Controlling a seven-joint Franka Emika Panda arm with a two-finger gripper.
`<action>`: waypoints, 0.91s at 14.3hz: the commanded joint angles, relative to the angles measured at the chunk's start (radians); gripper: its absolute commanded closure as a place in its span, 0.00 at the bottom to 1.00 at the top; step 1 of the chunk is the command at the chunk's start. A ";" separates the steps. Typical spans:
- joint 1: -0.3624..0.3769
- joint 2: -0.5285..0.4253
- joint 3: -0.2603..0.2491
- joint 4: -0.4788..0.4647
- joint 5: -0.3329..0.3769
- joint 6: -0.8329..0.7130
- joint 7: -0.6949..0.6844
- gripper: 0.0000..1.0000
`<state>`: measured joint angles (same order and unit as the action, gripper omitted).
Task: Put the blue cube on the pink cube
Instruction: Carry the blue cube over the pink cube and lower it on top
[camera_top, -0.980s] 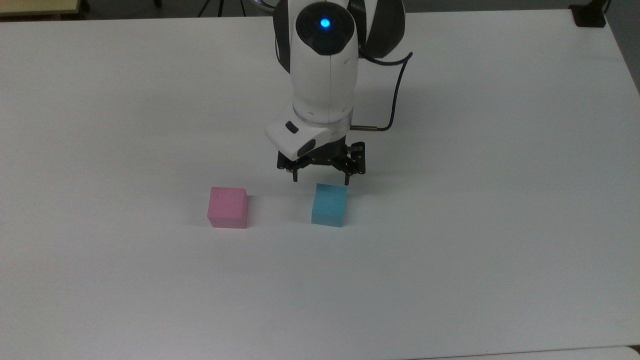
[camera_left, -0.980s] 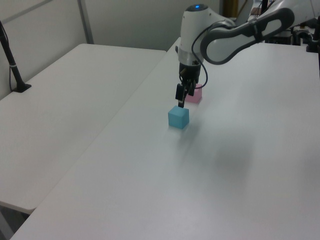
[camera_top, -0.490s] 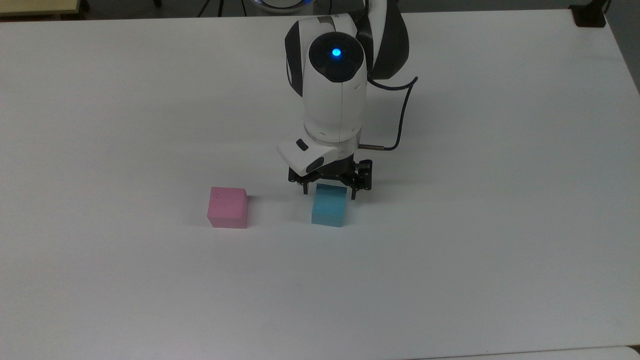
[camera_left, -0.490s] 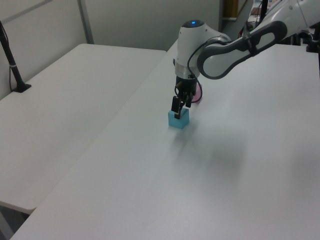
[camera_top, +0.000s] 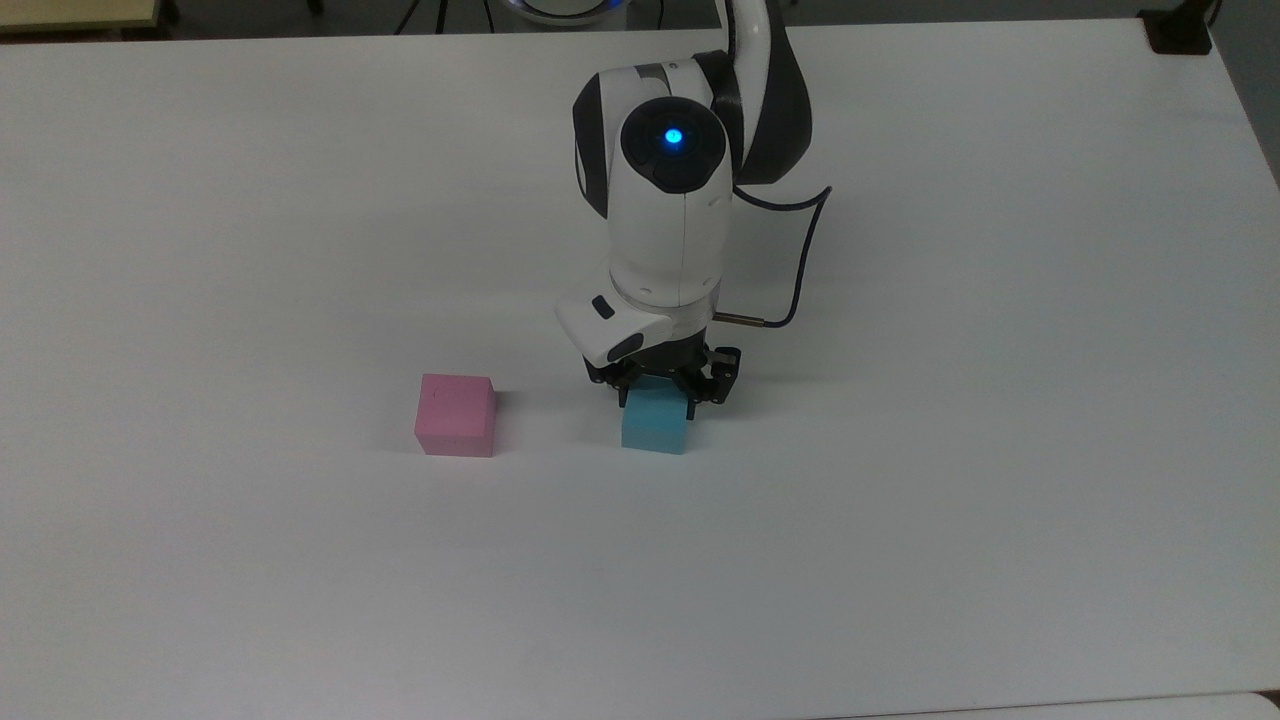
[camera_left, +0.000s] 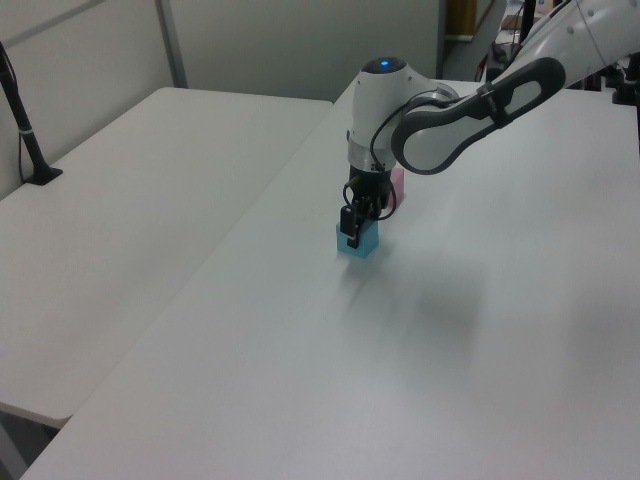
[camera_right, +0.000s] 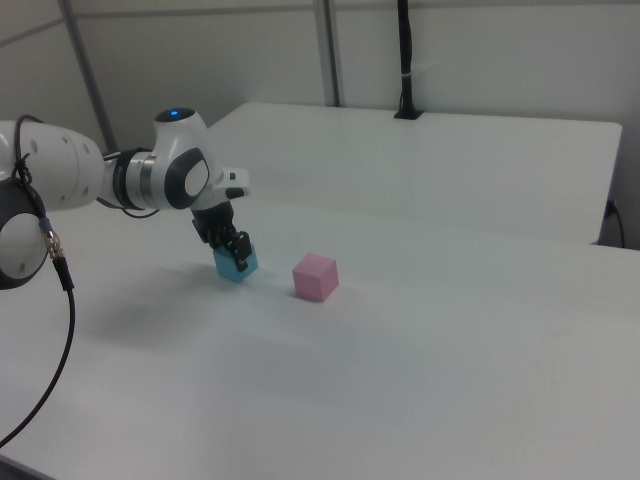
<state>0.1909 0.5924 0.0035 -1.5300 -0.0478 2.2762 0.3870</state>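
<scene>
The blue cube (camera_top: 655, 428) rests on the white table (camera_top: 300, 220), to the right of the pink cube (camera_top: 456, 415) in the top view, with a gap nearly two cubes wide between them. My gripper (camera_top: 657, 398) has come down over the blue cube, and its two black fingers press against the cube's left and right faces. In the left view the gripper (camera_left: 356, 232) covers the top of the blue cube (camera_left: 360, 244), and the pink cube (camera_left: 397, 182) peeks out behind the arm. The right view has the gripper (camera_right: 236, 250) on the blue cube (camera_right: 238, 266), left of the pink cube (camera_right: 315, 276).
A dark cable (camera_top: 800, 260) loops off the wrist at the top view's right. A second white table (camera_left: 150, 180) adjoins at the left view's left, with a black post (camera_left: 25, 130) clamped to it. Bare tabletop surrounds both cubes.
The gripper moved forward and came down from behind and above the blue cube to straddle it, and its fingers drew in against the cube's sides. Neither cube has shifted.
</scene>
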 joint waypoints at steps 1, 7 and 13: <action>-0.039 -0.084 -0.007 0.011 -0.004 -0.064 -0.107 0.77; -0.125 -0.100 -0.022 0.085 -0.015 -0.239 -0.400 0.77; -0.203 -0.085 -0.034 0.087 -0.017 -0.205 -0.425 0.75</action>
<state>0.0042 0.5017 -0.0206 -1.4472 -0.0563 2.0594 -0.0188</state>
